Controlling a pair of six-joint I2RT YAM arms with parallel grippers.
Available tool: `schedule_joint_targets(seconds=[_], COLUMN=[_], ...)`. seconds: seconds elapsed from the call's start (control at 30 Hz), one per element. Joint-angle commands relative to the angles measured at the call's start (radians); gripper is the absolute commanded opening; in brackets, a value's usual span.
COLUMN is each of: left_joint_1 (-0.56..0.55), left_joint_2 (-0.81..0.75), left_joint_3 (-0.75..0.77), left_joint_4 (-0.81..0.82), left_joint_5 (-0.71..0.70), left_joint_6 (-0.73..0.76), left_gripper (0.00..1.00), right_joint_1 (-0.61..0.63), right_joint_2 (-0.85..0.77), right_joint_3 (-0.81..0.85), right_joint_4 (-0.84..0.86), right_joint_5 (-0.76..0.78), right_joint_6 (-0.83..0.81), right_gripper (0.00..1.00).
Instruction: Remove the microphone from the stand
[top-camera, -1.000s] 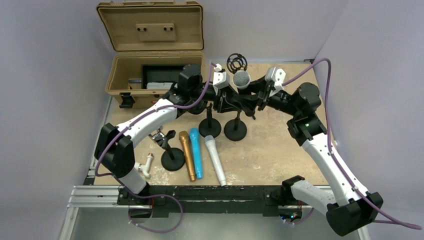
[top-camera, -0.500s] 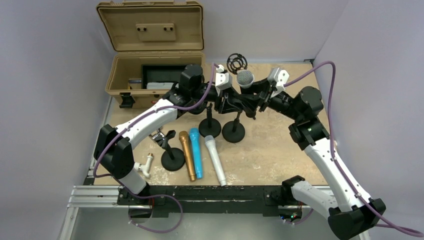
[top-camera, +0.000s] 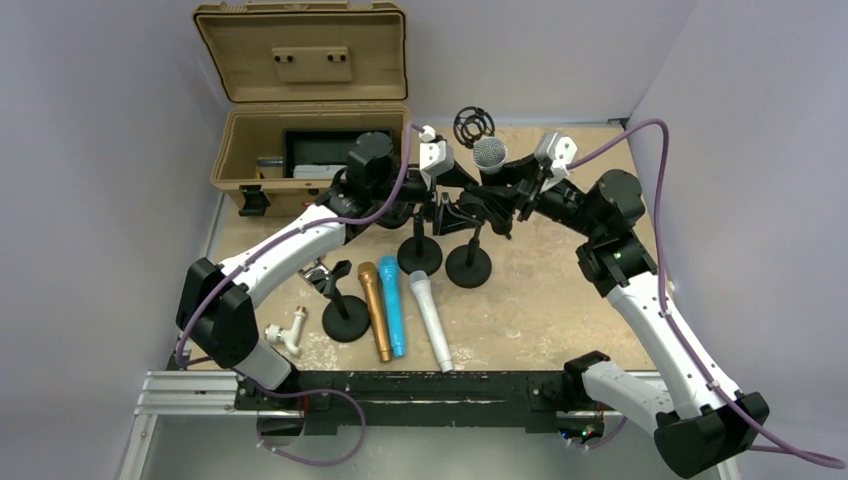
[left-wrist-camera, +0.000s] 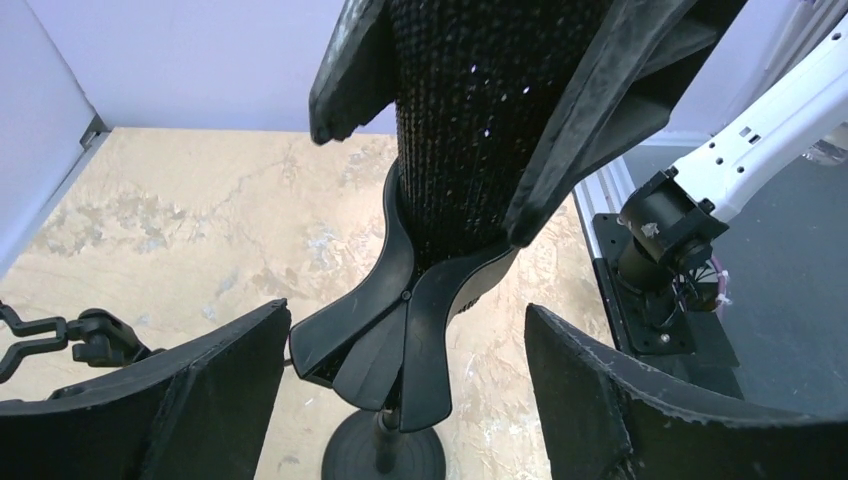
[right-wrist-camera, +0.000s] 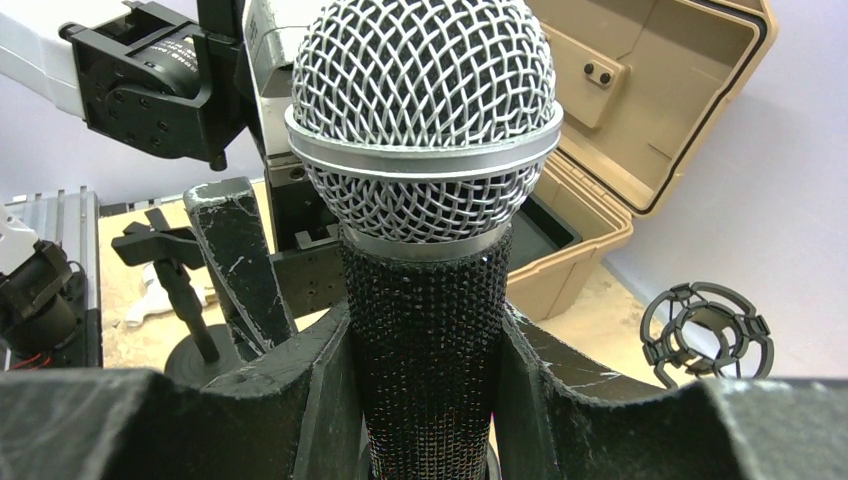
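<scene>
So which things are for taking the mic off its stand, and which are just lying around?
For the job: sparkly black microphone, its stand, right tool gripping the microphone, left tool open around the stand's clip.
Just lying about: gold microphone, blue microphone, white microphone, tan case, black ring mount, spare stand.

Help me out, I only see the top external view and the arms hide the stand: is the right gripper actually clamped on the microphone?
Observer: Yes. The right wrist view shows the right gripper shut on the microphone, on its black handle just under the mesh.
Operator: And the left gripper?
Observer: Open. In the left wrist view its fingers stand either side of the clip of the stand, clear of it.
Operator: Is the microphone out of the clip?
Observer: Cannot tell; its lower end disappears behind the clip's top edge.
</scene>
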Motion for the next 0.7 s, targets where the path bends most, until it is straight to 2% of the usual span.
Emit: schedule_joint_targets(seconds=[0.0,0.23,0.27,0.3,0.37,0.4,0.43,0.67], left_joint_1=[0.006,0.006,0.005,0.005,0.006,0.005,0.006,0.005], left_joint_2=[-0.021,0.018,0.02,0.024,0.031,0.03,0.03,0.031], left_joint_3=[0.039,0.059,0.061,0.068,0.084,0.089,0.088,0.084], left_joint_4=[0.052,0.006,-0.003,-0.023,-0.08,-0.105,-0.122,-0.148], left_joint_5=[0.027,0.06,0.05,0.038,0.006,-0.008,-0.024,-0.062], left_joint_6=[-0.009,0.004,0.028,0.05,0.092,0.111,0.127,0.14], left_gripper=[0.84,0.74,0.67,0.56,0.31,0.12,0.01,0.0], right_joint_1=[-0.003,-0.002,-0.003,-0.003,-0.003,-0.003,-0.003,-0.003], right_joint_2=[-0.002,-0.007,-0.007,-0.008,-0.01,-0.013,-0.016,-0.041], right_joint_3=[0.047,0.052,0.053,0.053,0.053,0.052,0.053,0.052], right_joint_4=[0.113,0.113,0.113,0.113,0.113,0.114,0.115,0.192], right_joint_5=[-0.009,-0.011,-0.012,-0.011,-0.007,-0.005,-0.003,0.029], right_joint_6=[-0.012,-0.014,-0.015,-0.014,-0.015,-0.014,-0.013,0.054], right_gripper=[0.0,0.0,0.0,0.0,0.0,0.0,0.0,0.0])
